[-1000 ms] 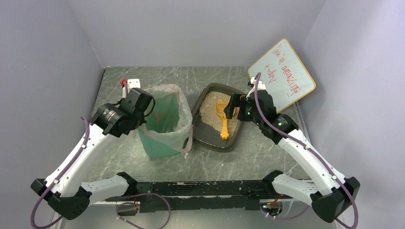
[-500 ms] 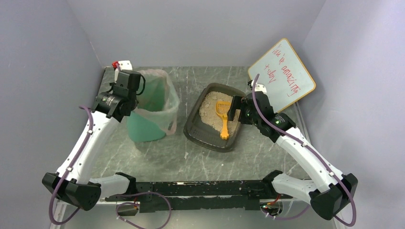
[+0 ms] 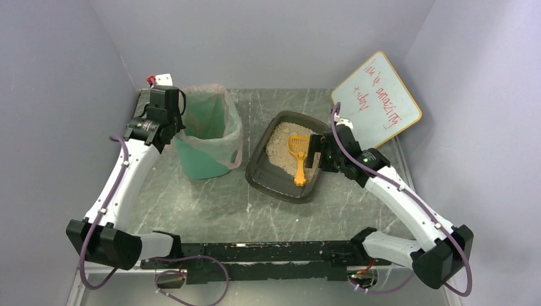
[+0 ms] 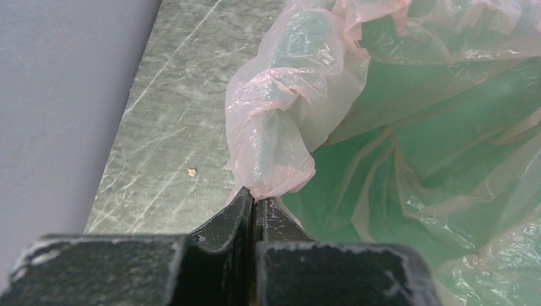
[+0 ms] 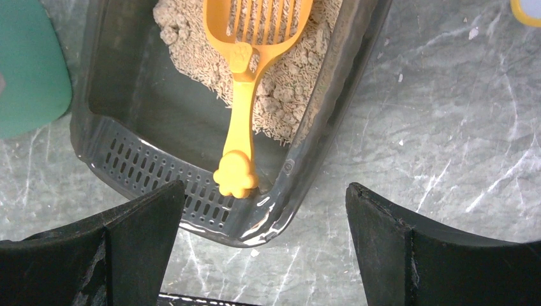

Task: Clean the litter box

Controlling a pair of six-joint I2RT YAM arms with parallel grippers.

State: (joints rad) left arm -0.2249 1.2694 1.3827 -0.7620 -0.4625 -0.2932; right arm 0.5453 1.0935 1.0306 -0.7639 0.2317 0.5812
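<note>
Left gripper (image 4: 254, 203): fingers pressed together, pinching a twisted fold of the bag liner (image 4: 281, 121) at the rim of the green bin (image 3: 203, 162), upper left of the top view. Right gripper (image 5: 265, 245): fingers spread wide, holding nothing, hanging over the right edge of the litter box (image 3: 281, 190). Litter box: centre of the top view, orange scoop (image 5: 242, 108) lying in its litter.
</note>
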